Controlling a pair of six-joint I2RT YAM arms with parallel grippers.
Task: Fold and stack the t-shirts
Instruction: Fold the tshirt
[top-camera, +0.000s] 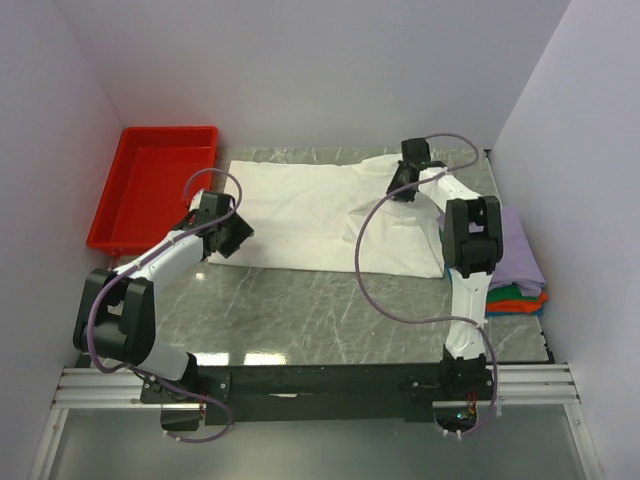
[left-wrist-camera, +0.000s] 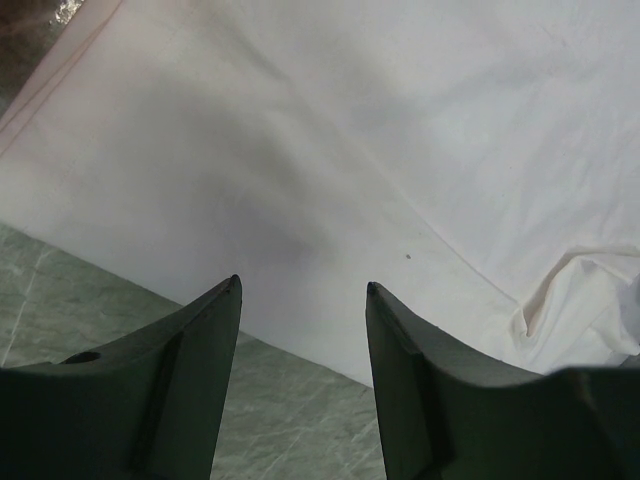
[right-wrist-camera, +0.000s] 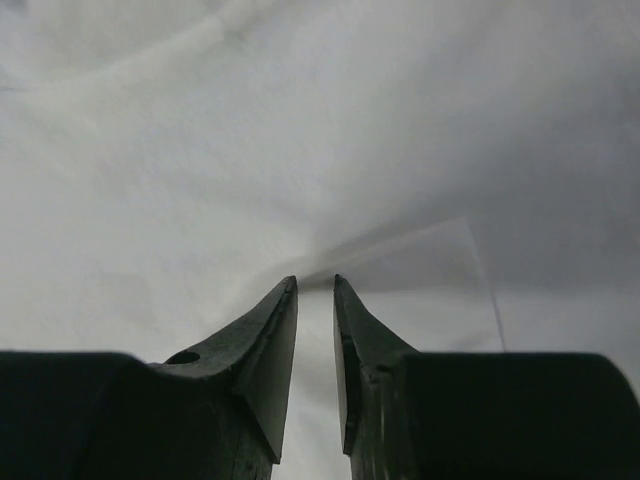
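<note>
A large white t-shirt (top-camera: 300, 205) lies spread across the back of the marble table (top-camera: 330, 300); no red print shows. My left gripper (top-camera: 235, 235) is open over the shirt's near-left edge, and in the left wrist view (left-wrist-camera: 303, 287) the cloth (left-wrist-camera: 330, 150) lies past its fingertips with bare table between them. My right gripper (top-camera: 403, 190) is at the shirt's far right, where the cloth is bunched up. In the right wrist view (right-wrist-camera: 315, 280) its jaws are nearly closed on a fold of white cloth (right-wrist-camera: 400, 255), with creases running out from the tips. Folded lavender (top-camera: 520, 250), teal, green and orange (top-camera: 515, 305) shirts are stacked at the right.
A red plastic tray (top-camera: 150, 185) stands at the back left, just beyond the left gripper. White walls enclose the table on the left, back and right. The folded stack sits close to the right arm's elbow.
</note>
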